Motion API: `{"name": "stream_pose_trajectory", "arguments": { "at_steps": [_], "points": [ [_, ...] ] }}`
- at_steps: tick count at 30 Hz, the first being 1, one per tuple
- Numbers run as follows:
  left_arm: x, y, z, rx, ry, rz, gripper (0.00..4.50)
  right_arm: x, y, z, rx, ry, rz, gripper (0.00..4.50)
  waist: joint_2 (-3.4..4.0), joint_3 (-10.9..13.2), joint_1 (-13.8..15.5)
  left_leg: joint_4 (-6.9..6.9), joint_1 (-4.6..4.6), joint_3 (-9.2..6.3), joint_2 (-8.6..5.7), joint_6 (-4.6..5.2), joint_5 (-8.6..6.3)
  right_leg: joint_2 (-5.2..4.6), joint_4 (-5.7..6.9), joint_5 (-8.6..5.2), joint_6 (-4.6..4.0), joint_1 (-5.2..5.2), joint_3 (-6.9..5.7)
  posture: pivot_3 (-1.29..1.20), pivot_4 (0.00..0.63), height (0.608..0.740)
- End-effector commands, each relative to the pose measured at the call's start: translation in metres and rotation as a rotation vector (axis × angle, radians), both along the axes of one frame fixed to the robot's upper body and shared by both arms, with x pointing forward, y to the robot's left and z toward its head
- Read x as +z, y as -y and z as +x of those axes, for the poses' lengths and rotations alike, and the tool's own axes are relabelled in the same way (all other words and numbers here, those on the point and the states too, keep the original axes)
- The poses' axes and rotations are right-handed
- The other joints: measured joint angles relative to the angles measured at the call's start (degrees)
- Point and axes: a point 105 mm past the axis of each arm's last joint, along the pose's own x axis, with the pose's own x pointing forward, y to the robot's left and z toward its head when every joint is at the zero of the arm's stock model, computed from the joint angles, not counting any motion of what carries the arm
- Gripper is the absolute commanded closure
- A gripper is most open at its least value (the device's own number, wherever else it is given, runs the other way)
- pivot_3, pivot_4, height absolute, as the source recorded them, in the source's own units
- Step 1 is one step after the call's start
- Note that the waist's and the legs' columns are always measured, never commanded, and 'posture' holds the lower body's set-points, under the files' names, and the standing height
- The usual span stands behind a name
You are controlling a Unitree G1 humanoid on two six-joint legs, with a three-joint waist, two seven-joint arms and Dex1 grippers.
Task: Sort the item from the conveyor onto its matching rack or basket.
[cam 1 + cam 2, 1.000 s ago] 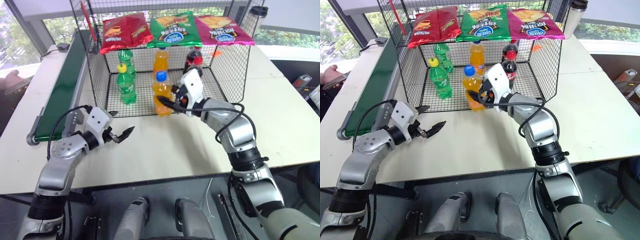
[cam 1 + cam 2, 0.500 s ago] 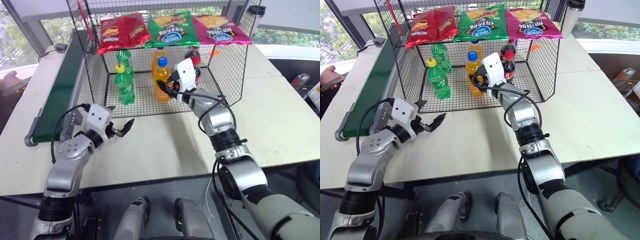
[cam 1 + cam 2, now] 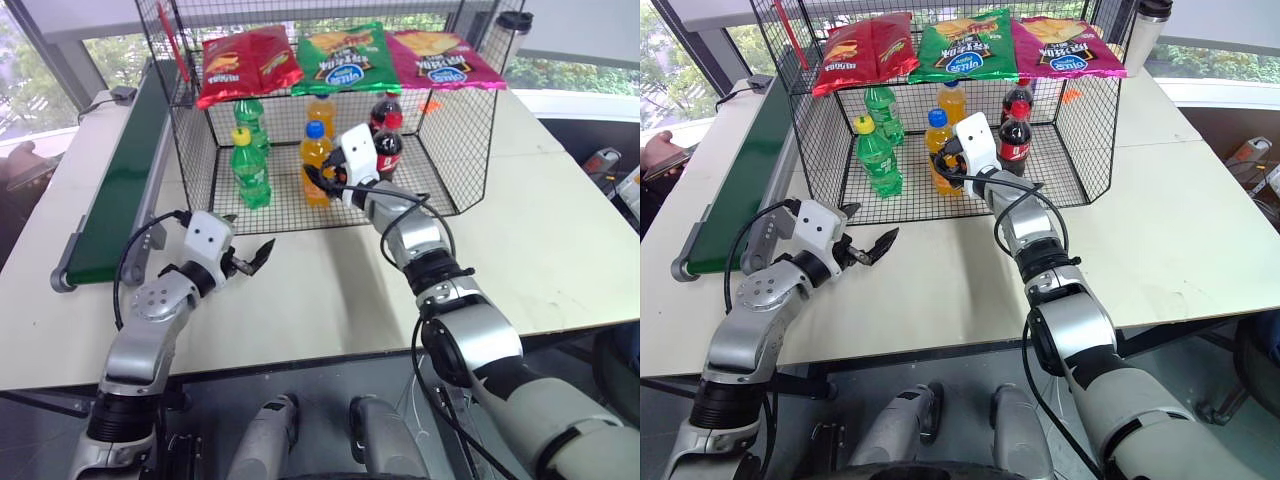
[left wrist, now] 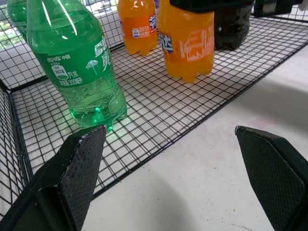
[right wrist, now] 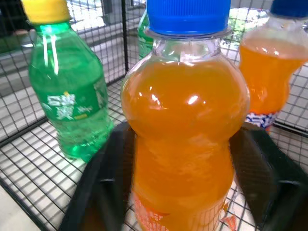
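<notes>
- Item: blue-capped orange soda bottle [image 3: 936, 152], upright on wire cage [image 3: 1095, 130] floor, in front of a 2nd orange bottle [image 3: 953, 102]; green bottle [image 3: 880, 155] beside it, colas [image 3: 1015, 140] on other side.
- R gripper [image 5: 185, 159]: fingers flank bottle w/ slight gaps, looks released, not clamped.
- L gripper [image 4: 168, 163]: jaws wide, empty, over table [image 3: 1180, 230] just outside cage front.
- Risk (judged): pull-back may snag a finger on bottle, tipping it into neighbours.
- Conveyor [image 3: 115, 190]: bare.
</notes>
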Motion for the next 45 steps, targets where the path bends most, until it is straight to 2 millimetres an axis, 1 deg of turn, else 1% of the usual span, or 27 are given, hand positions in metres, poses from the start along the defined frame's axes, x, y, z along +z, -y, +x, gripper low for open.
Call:
{"name": "stream_pose_trajectory", "arguments": {
  "at_steps": [1, 9, 15, 19, 21, 23, 24, 27, 29, 30, 32, 34, 40, 45],
  "points": [
    [0.013, 0.003, -0.001, -0.007, 0.061, 0.003, 0.00, 0.029, -0.004, -0.001, 0.014, 0.095, 0.020, 0.03, 0.01, 0.0, 0.0, 0.00, 0.00, 0.00, 0.00, 0.00, 0.00, 0.00, 0.00, 0.00, 0.00, 0.00, 0.00, 0.00, 0.150, 0.739],
    [0.012, 0.002, 0.000, -0.005, 0.058, 0.001, 0.00, 0.037, -0.005, -0.007, 0.041, 0.131, 0.012, 0.03, 0.02, 0.0, 0.0, 0.00, 0.04, 0.00, 0.01, -0.01, 0.00, 0.01, 0.03, 0.00, -0.01, 0.01, 0.02, 0.00, 0.150, 0.739],
    [0.012, 0.004, 0.002, -0.007, 0.060, -0.007, 0.00, 0.052, 0.007, -0.012, 0.031, 0.172, 0.002, 0.03, 0.02, 0.0, 0.1, 0.01, 0.04, 0.00, 0.00, -0.01, 0.00, 0.01, 0.04, 0.00, -0.01, 0.01, 0.02, 0.00, 0.150, 0.739],
    [0.012, 0.005, 0.002, -0.012, 0.061, -0.010, 0.00, 0.058, 0.018, -0.017, 0.031, 0.182, -0.021, 0.03, 0.02, 0.0, 0.1, 0.01, 0.04, 0.00, 0.00, -0.01, 0.00, 0.01, 0.04, 0.00, -0.01, 0.02, 0.03, 0.00, 0.150, 0.739],
    [0.011, 0.005, 0.001, -0.015, 0.059, -0.008, 0.00, 0.056, 0.023, -0.024, 0.056, 0.173, -0.049, 0.03, 0.02, 0.0, 0.2, 0.01, 0.04, 0.00, 0.00, -0.01, 0.00, 0.00, 0.04, 0.00, -0.01, 0.02, 0.03, 0.00, 0.150, 0.739],
    [0.010, 0.004, -0.001, -0.024, 0.052, -0.008, 0.00, 0.048, 0.024, -0.038, 0.139, 0.146, -0.090, 0.03, 0.01, 0.0, 0.3, 0.01, 0.04, 0.01, 0.00, 0.00, 0.00, 0.00, 0.04, 0.00, -0.01, 0.02, 0.03, 0.00, 0.150, 0.739],
    [0.009, 0.004, -0.003, -0.029, 0.048, -0.011, 0.00, 0.041, 0.022, -0.049, 0.196, 0.125, -0.114, 0.03, 0.02, 0.0, 0.3, 0.01, 0.04, 0.01, 0.00, 0.00, 0.00, -0.01, 0.04, 0.00, -0.01, 0.02, 0.04, 0.00, 0.150, 0.739],
    [0.009, 0.002, -0.009, -0.045, 0.029, -0.030, 0.00, 0.015, 0.016, -0.089, 0.391, 0.069, -0.182, 0.03, 0.02, 0.0, 0.3, 0.01, 0.04, 0.02, 0.00, 0.00, 0.00, -0.03, 0.03, 0.00, 0.00, 0.03, 0.05, 0.00, 0.150, 0.739],
    [0.007, -0.001, -0.011, -0.037, 0.022, -0.015, 0.00, -0.005, 0.017, -0.111, 0.478, 0.003, -0.217, 0.03, 0.01, 0.0, 0.2, 0.01, 0.03, 0.01, 0.01, 0.01, -0.01, -0.04, 0.02, -0.01, 0.00, 0.04, 0.04, 0.00, 0.150, 0.739],
    [0.006, -0.003, -0.011, -0.028, 0.017, -0.011, 0.00, -0.015, 0.018, -0.121, 0.511, -0.032, -0.233, 0.03, 0.02, 0.0, 0.1, 0.01, 0.04, 0.03, 0.02, 0.01, -0.01, -0.06, 0.02, -0.01, 0.00, 0.04, 0.06, 0.00, 0.150, 0.739],
    [0.006, -0.005, -0.013, -0.015, 0.006, -0.037, 0.00, -0.032, 0.020, -0.134, 0.540, -0.075, -0.276, 0.03, 0.02, 0.0, 0.2, 0.03, 0.04, 0.03, 0.04, 0.01, -0.01, -0.11, 0.02, -0.02, -0.03, 0.04, 0.07, 0.00, 0.150, 0.739],
    [0.004, -0.004, -0.017, -0.021, -0.008, -0.049, 0.00, -0.041, 0.023, -0.139, 0.538, -0.121, -0.272, 0.03, 0.02, 0.0, 0.2, 0.13, 0.04, 0.03, 0.08, 0.01, -0.02, -0.11, 0.02, -0.10, -0.23, 0.07, 0.06, 0.00, 0.150, 0.739],
    [-0.002, 0.001, -0.027, -0.039, -0.049, -0.067, 0.00, -0.061, 0.033, -0.132, 0.457, -0.185, -0.265, 0.03, 0.00, 0.0, 0.5, 0.21, 0.06, 0.05, 0.11, -0.09, -0.07, -0.12, 0.01, -0.07, -0.33, 0.13, 0.06, 0.00, 0.150, 0.739],
    [-0.007, 0.004, -0.033, -0.057, -0.075, -0.067, 0.00, -0.068, 0.039, -0.127, 0.411, -0.207, -0.256, 0.03, 0.00, 0.0, 0.5, 0.21, 0.03, 0.06, 0.10, -0.01, -0.02, -0.12, -0.06, -0.06, -0.32, 0.14, 0.05, 0.00, 0.150, 0.739]
  ]
}}
